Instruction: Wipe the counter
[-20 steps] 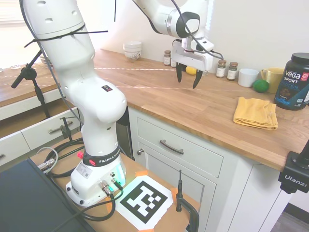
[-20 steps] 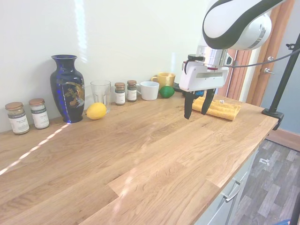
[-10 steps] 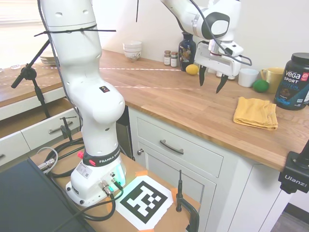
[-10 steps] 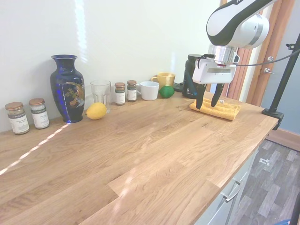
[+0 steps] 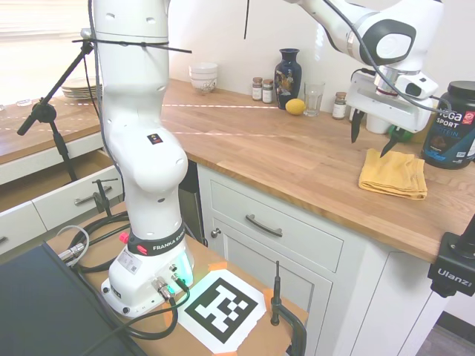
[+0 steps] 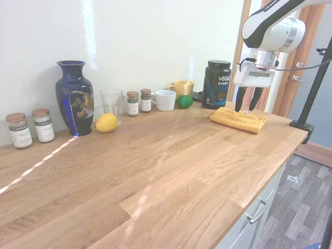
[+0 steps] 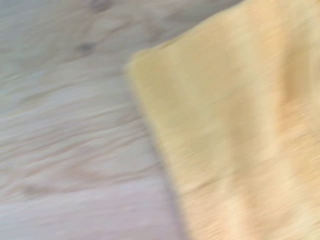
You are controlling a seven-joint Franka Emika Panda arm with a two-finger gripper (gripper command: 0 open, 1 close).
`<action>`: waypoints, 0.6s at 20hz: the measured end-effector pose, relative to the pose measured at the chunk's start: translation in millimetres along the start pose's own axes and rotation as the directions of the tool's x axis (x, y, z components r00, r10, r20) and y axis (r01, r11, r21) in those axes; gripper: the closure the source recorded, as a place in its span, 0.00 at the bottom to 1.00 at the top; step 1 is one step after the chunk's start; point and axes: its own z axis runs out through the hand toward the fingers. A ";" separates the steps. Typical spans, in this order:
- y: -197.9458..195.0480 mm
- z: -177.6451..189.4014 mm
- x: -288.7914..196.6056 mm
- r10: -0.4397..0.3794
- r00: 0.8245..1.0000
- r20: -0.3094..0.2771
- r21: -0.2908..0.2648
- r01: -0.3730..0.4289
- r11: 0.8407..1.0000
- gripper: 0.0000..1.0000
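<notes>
Hovering with its fingers spread wide and nothing between them, the gripper is hanging just above the folded yellow cloth, which is lying flat on the counter directly beneath. Crowding in just behind it are the black protein tub, a lime, a yellow mug and a white cup, while the vase, glass and lemon are sitting well off along the wall.

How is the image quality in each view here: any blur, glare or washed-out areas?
Wrist view: soft and smeared, the yellow cloth and counter grain blurred. First exterior view: sharp, but the window at upper left is blown out and thin bright streaks cross the counter. Second exterior view: sharp, with a pale glare band on the wall and a light streak on the wood.
</notes>
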 end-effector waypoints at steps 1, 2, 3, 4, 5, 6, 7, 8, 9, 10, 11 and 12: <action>3.1 0.5 7.8 -0.004 1.000 -0.006 -0.004 0.004 1.000 0.00; 5.7 0.6 14.6 -0.010 1.000 -0.011 -0.007 0.009 1.000 0.00; 7.5 -0.2 20.6 -0.017 1.000 -0.018 -0.009 0.017 1.000 0.00; 9.6 -1.0 26.1 -0.026 0.999 -0.024 -0.010 0.026 1.000 0.00; 10.9 -1.8 30.7 -0.037 0.999 -0.030 -0.009 0.037 0.999 0.00; 11.7 -2.2 34.4 -0.049 0.998 -0.035 -0.007 0.049 0.999 0.00; 11.8 -2.3 37.5 -0.060 0.997 -0.040 -0.003 0.060 0.998 0.00; 11.8 -1.4 40.2 -0.074 0.996 -0.049 -0.001 0.074 0.997 0.00; 11.1 0.8 42.1 -0.087 0.995 -0.056 0.000 0.087 0.996 0.00; 9.8 3.6 43.6 -0.098 0.993 -0.064 0.002 0.099 0.995 0.00; 7.9 7.0 44.6 -0.110 0.992 -0.068 0.005 0.111 0.994 0.00; 6.1 11.0 45.5 -0.122 0.990 -0.070 0.005 0.122 0.992 0.00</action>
